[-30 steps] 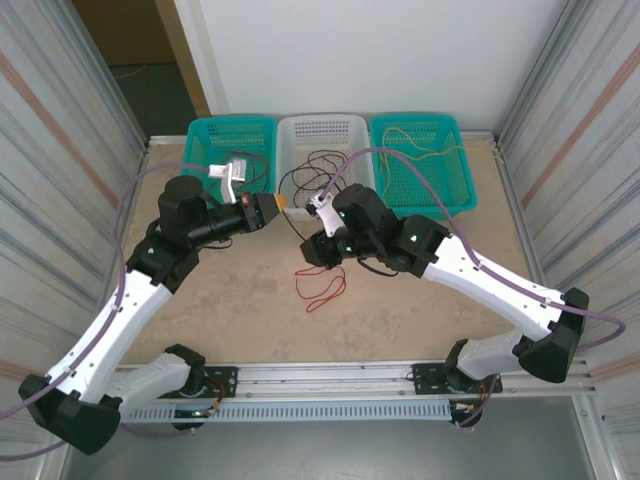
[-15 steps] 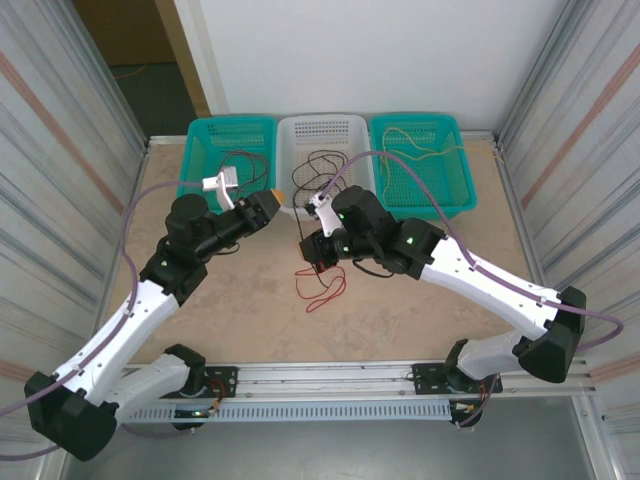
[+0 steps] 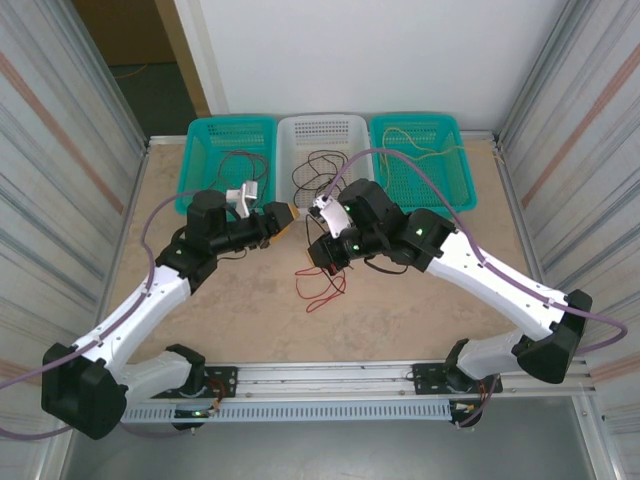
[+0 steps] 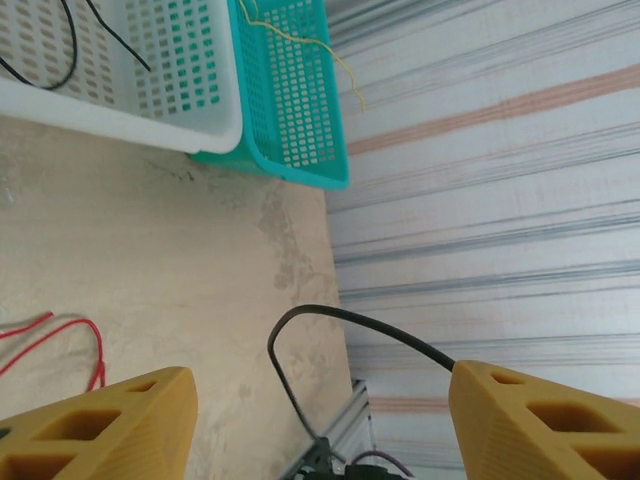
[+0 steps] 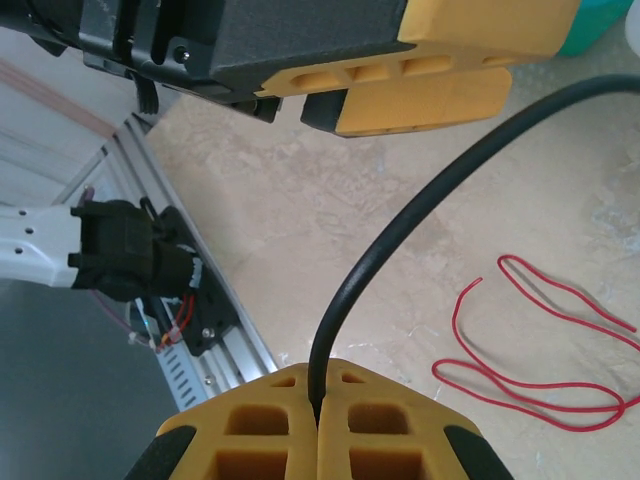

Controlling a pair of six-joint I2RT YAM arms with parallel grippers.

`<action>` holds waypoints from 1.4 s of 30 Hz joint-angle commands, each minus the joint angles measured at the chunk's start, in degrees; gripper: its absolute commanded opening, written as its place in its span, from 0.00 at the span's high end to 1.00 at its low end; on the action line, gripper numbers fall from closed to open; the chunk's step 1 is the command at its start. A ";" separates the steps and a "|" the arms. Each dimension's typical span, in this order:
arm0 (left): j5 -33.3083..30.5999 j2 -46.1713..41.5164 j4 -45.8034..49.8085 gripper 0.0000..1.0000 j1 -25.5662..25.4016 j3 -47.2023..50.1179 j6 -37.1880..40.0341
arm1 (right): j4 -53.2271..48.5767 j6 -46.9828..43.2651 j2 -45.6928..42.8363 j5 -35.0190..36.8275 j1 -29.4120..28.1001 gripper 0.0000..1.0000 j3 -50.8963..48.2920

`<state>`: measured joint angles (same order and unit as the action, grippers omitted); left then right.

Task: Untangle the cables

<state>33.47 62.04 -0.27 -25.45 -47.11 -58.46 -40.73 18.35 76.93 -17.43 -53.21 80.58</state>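
Over the last second the left arm has mainly come down, and the left gripper (image 3: pixel 285 213) now sits just beside the right gripper (image 5: pixel 318 380), near centre frame. The right arm has barely shifted.

The right gripper is clamped on a black cable (image 5: pixel 400 200), which rises from between its closed fingertips and curves off to the upper right of its wrist view. The left gripper is spread wide and holds nothing. In its own wrist view its yellow fingers (image 4: pixel 100 430) sit at the bottom corners, with a loop of the black cable between them and touching neither.

A red cable (image 3: pixel 320 288) lies in loose loops on the table (image 3: pixel 250 300), just below the two grippers in the top view. I cannot tell whether the black cable is hooked through it, because the right arm covers that spot. More black cable lies in the white basket (image 3: pixel 325 128) at top centre, and a yellow cable (image 3: pixel 420 152) lies in the teal basket (image 3: pixel 440 190) at upper right.

The step in hand looks like a second grasp: one gripper anchors the black cable while the other comes in to take it further along. The next move calls for the left gripper to ease forward until the strand lies well between its pads, then close. The strand is thin and slack, so it could slip out sideways. After that the two grippers would need to draw apart gently, lifting the black cable clear of the red one.
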 commanded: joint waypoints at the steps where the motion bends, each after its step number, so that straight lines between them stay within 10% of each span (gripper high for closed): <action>1: 3.34 -0.79 -3.16 0.32 0.02 1.59 -4.25 | -0.15 -1.30 0.94 -2.31 0.12 1.00 1.51; 15: -14.83 -4.32 -21.39 0.24 -7.59 13.64 -28.60 | 4.58 1.40 2.17 -6.29 -0.13 1.00 0.11; 30: -13.70 0.36 -26.38 0.36 -9.53 17.14 -26.11 | 10.67 6.43 0.09 -9.62 0.95 1.00 0.81; 42: -14.70 -0.34 -12.70 1.00 -7.46 7.02 -3.73 | 14.10 12.34 -4.23 -15.97 6.41 1.00 -1.78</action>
<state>20.73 64.73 -20.49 -33.45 -35.29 -74.59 -28.62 27.77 75.77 -30.11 -48.29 79.81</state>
